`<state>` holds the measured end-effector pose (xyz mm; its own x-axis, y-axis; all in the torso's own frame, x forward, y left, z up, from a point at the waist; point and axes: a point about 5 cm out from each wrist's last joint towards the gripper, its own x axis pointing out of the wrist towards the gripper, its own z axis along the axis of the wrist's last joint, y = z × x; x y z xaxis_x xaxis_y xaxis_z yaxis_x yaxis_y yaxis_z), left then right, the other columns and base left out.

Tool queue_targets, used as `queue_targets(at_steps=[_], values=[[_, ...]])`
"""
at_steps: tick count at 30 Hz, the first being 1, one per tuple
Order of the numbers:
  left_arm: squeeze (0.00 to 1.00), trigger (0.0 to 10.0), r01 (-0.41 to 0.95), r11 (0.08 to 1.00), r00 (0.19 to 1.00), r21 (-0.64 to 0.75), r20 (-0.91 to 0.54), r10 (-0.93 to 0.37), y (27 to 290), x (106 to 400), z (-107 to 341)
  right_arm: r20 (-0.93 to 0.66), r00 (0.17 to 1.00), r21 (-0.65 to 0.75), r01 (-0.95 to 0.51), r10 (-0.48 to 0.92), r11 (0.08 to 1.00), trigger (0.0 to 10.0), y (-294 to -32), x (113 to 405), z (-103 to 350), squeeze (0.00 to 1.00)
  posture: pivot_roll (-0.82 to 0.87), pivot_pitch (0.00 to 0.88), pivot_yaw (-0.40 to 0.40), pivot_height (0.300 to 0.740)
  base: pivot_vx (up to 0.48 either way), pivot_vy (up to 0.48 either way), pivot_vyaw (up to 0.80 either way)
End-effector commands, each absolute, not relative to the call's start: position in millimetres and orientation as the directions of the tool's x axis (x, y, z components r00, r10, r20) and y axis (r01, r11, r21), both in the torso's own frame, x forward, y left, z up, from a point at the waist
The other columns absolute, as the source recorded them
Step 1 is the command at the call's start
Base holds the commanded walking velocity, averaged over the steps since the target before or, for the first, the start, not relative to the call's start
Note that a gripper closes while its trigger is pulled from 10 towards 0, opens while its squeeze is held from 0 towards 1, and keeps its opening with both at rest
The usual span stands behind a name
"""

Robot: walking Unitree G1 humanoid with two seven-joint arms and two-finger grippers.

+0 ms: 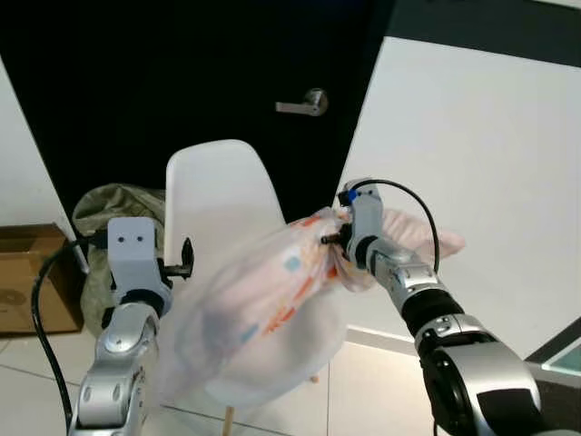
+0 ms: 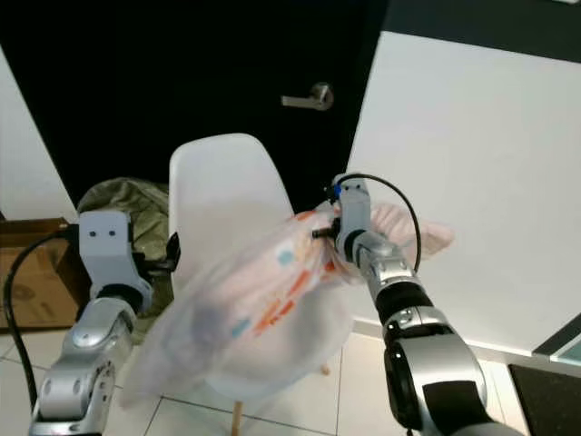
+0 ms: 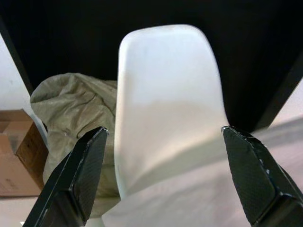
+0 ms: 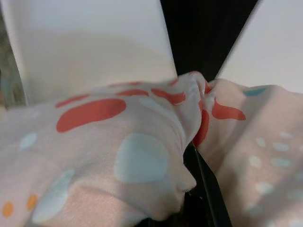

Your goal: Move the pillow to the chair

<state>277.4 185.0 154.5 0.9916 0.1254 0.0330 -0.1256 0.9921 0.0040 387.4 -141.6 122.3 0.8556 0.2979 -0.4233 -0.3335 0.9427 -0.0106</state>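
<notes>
Right gripper (image 1: 343, 238) is clamped on a bunched fold partway along the pillow (image 1: 263, 304). Pillow hangs over the chair (image 1: 218, 195) seat, long axis slanting down from that grip toward the left gripper (image 1: 184, 259), which is spread and empty beside the chair back.

Counted in view: one pillow (image 1: 263, 304), one white chair (image 1: 222, 195), one cardboard box (image 1: 27, 277), one door handle (image 1: 304, 104), apparently one olive sack (image 3: 71, 101), two grippers.

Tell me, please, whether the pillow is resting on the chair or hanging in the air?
Hanging: the pillow dangles from the right tool, which pinches a bunched fold partway along it, over the white chair.
</notes>
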Motion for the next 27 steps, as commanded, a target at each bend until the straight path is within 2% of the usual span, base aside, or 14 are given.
queue_targets(at_steps=[1, 10, 14, 22, 27], values=[[0.0, 10.0, -0.131, 0.991, 0.991, 0.019, 0.018, 0.131, 185.5, 276.9, 150.7, -0.408, 0.861, -0.02, -0.34, 0.303, 0.94, 10.0, -139.8, 390.8, 130.2, 0.0, -0.06, 0.014, -0.132, 0.725, 0.0, 0.0, 0.0], [0.0, 10.0, -0.164, 0.985, 0.986, 0.058, 0.019, 0.163, 196.4, 276.5, 152.9, -0.546, 0.762, 0.081, -0.366, 0.349, 0.927, 10.0, -135.3, 381.3, 111.8, 0.0, -0.05, 0.023, -0.134, 0.685, 0.0, 0.0, 0.0], [0.0, 10.0, -0.167, 0.984, 0.986, 0.06, 0.02, 0.166, 197.4, 276.3, 153.2, -0.56, 0.75, 0.094, -0.365, 0.353, 0.926, 10.0, -134.5, 380.1, 109.9, 0.0, -0.05, 0.028, -0.135, 0.68, 0.0, 0.0, 0.0], [0.0, 10.0, -0.19, 0.98, 0.982, 0.06, 0.015, 0.189, 202.2, 276.2, 154.7, -0.651, 0.651, 0.168, -0.378, 0.39, 0.911, 10.0, -120.4, 369.8, 95.2, 0.0, -0.05, 0.047, -0.134, 0.65, 0.0, 0.0, 0.0], [0.0, 10.0, -0.196, 0.979, 0.981, 0.051, 0.016, 0.195, 203.6, 275.7, 155.9, -0.667, 0.635, 0.174, -0.376, 0.39, 0.91, 10.0, -117.6, 368.2, 93.3, 0.0, -0.05, 0.051, -0.131, 0.635, 0.0, 0.0, 0.0]])
